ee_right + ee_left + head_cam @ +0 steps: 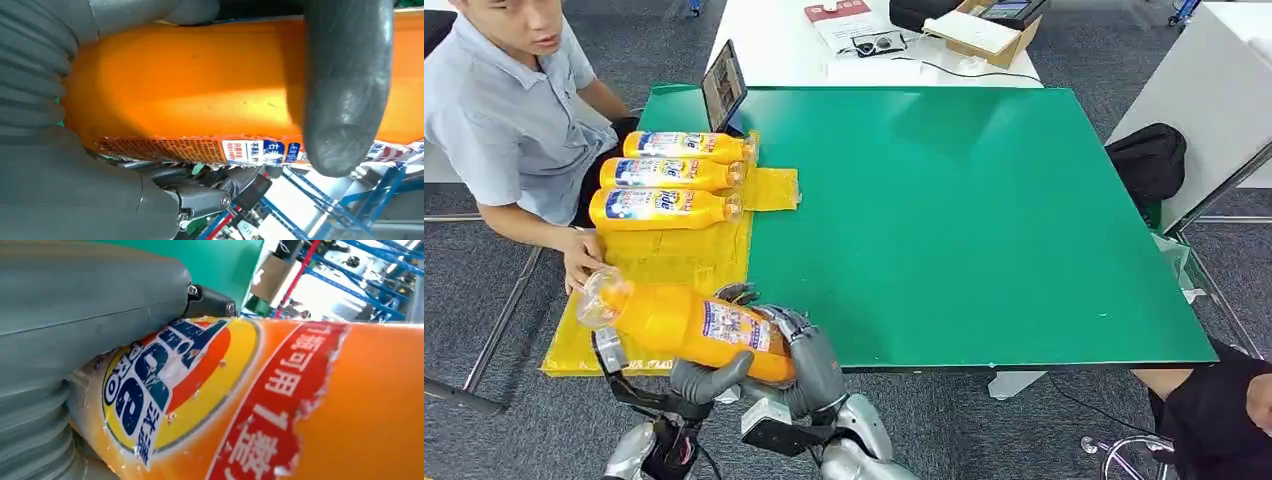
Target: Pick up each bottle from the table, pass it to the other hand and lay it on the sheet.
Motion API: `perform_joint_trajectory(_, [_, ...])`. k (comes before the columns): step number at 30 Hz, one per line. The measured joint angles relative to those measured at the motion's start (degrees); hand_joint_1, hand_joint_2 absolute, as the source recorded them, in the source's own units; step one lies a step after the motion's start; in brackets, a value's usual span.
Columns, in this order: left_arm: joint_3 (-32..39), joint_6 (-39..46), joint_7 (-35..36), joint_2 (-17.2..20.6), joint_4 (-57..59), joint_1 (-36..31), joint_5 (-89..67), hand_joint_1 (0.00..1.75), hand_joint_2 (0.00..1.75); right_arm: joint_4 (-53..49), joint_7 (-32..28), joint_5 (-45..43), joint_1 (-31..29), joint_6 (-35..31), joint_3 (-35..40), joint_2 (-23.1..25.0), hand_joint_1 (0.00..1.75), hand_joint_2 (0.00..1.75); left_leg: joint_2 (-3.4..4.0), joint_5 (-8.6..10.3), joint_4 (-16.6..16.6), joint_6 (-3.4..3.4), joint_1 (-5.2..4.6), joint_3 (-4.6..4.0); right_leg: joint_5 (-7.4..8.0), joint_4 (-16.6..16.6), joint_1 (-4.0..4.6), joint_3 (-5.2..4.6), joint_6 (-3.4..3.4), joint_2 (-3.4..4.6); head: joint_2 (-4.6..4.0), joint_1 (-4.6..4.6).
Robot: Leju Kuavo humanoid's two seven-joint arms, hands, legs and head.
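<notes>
I see both robot hands on one orange detergent bottle [689, 325] at the near edge of the counter [984, 220], over the yellow sheet [679, 262]. Right robot hand [809, 365] wraps its base end; left robot hand [699, 382] cups it from below. Cap end points left, near a person's hand [581, 258]. Three more bottles [669, 175] lie side by side on the sheet.

Both robot hands [754, 370] closed, gripping.
</notes>
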Motion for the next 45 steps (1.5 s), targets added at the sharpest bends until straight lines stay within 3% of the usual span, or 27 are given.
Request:
perform_joint_trajectory(2, [0.20,-0.13,-0.07,0.09,0.00,0.01,0.26,1.75,1.75,0.31,0.00,-0.02,-0.19,-0.02,0.29,0.09,1.75,1.75,-0.01,0.00,0.00,0.00,0.00,-0.01,0.00,0.00,0.00,-0.01,0.00,0.00,0.00,0.02])
perform_joint_trajectory(4, [0.44,-0.77,-0.53,0.17,0.00,0.08,0.61,1.75,1.75,0.57,-0.05,0.00,-0.34,-0.07,0.55,0.11,0.00,1.75,0.02,0.00,0.00,0.00,0.00,-0.01,0.00,0.00,0.00,-0.01,0.00,0.01,0.00,0.04])
perform_joint_trajectory(14, [2.47,-5.16,-3.19,0.18,-2.58,0.20,3.26,1.75,1.75,2.12,-0.27,0.90,-0.32,-2.79,2.78,-0.33,0.00,1.75,0.06,0.00,0.00,0.00,0.00,-0.01,0.00,0.00,0.00,-0.05,-0.01,0.03,0.00,0.04])
perform_joint_trajectory(15, [2.69,-5.18,-3.23,0.17,-2.95,0.17,3.30,1.75,1.75,2.12,-0.02,0.79,-0.26,-3.04,2.73,-0.59,0.00,0.00,0.02,0.00,0.00,0.00,0.00,-0.02,0.00,0.00,0.00,-0.04,-0.01,0.02,0.00,0.04])
perform_joint_trajectory(20, [3.43,-3.88,-3.00,0.17,-3.45,0.07,2.94,1.75,1.75,1.82,-0.02,1.85,0.01,-3.65,2.71,-0.92,0.00,0.00,0.16,0.00,0.00,-0.01,0.00,0.01,0.02,0.00,0.00,-0.06,-0.01,0.05,0.00,0.04])
perform_joint_trajectory(23, [4.13,4.72,-3.32,0.02,-3.17,-1.12,-2.99,1.75,1.75,-0.86,0.15,6.37,1.97,-3.82,1.88,-1.38,0.00,0.00,0.08,0.01,0.00,-0.01,0.01,-0.02,0.02,0.00,0.01,-0.05,-0.01,0.03,0.00,0.07])
perform_joint_trajectory(24, [4.33,9.35,-3.74,0.00,-2.47,-2.22,-6.68,1.75,1.75,-2.12,0.11,7.94,2.81,-3.82,1.64,-1.38,0.00,1.75,0.08,0.01,0.00,-0.01,0.01,-0.04,0.02,0.00,0.01,-0.04,-0.01,0.03,0.00,0.07])
perform_joint_trajectory(31, [5.20,36.34,-5.03,0.07,6.15,-10.22,-30.15,1.75,1.75,-7.78,-0.07,11.34,4.08,-3.82,0.26,-1.84,0.00,1.75,0.07,0.05,0.00,0.02,0.01,-0.02,0.06,0.02,0.01,-0.01,0.01,0.03,0.00,0.04])
perform_joint_trajectory(35, [5.22,46.37,-4.29,0.70,11.47,-14.42,-43.01,1.75,1.75,-9.92,-0.07,11.78,4.53,-3.82,-0.39,-1.90,0.00,1.75,0.02,0.07,0.01,0.01,0.01,-0.02,0.06,0.02,0.00,0.00,0.01,0.02,0.00,0.07])
perform_joint_trajectory(45, [2.36,52.61,4.31,4.33,29.53,-27.25,-64.41,1.75,1.75,-11.98,-0.07,10.73,4.77,-3.82,-0.61,-2.08,0.00,1.75,0.08,0.07,0.01,0.01,0.01,-0.03,0.07,0.06,0.01,-0.02,0.01,0.05,0.00,0.07])
